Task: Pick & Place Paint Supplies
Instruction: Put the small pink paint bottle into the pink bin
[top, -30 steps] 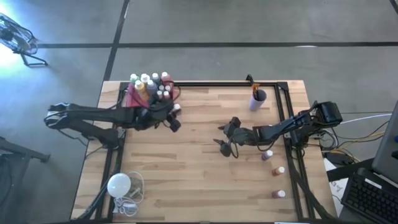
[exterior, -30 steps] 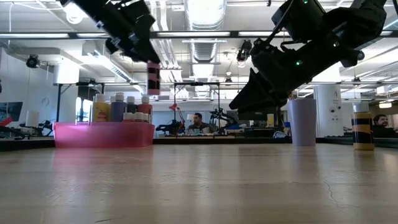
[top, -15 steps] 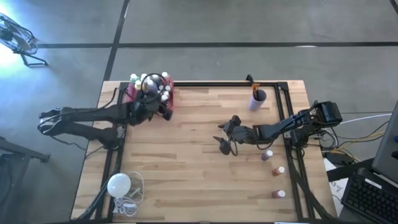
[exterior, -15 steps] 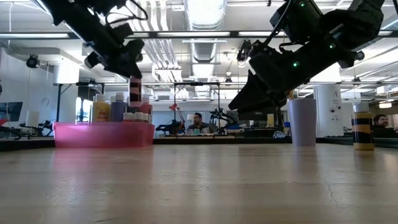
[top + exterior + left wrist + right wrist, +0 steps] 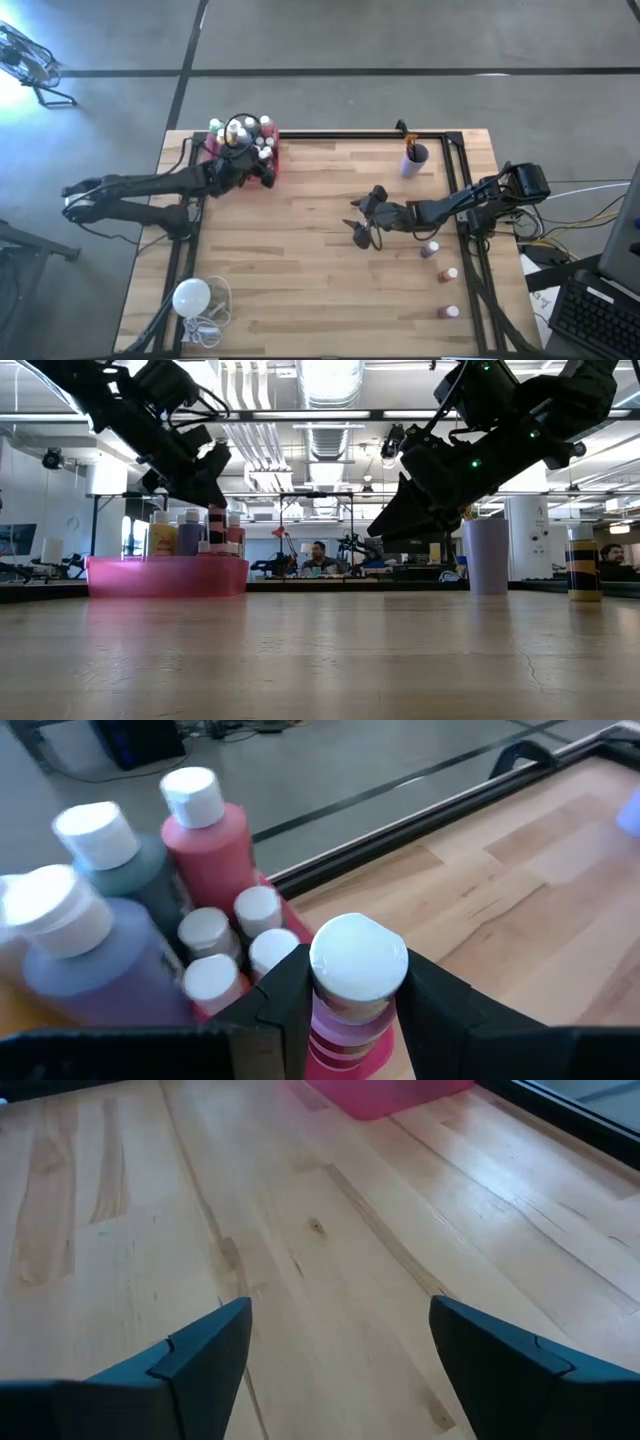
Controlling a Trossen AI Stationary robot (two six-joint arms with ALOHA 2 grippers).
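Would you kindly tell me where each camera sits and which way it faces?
High: overhead, straight down; both arms, pink tray.
Low: tabletop height, level across; both arms from above, tray.
Left wrist: past left gripper clamping a pink bottle by tray.
Right wrist: past open right gripper, bare wood.
Shared: high and low show the tray.

My left fingers (image 5: 290,995) hold a bottle (image 5: 356,982) over the tray (image 5: 212,152) at the counter's (image 5: 300,260) far left corner. Three bottles (image 5: 441,275) stand along its right edge, near my right gripper (image 5: 362,230).
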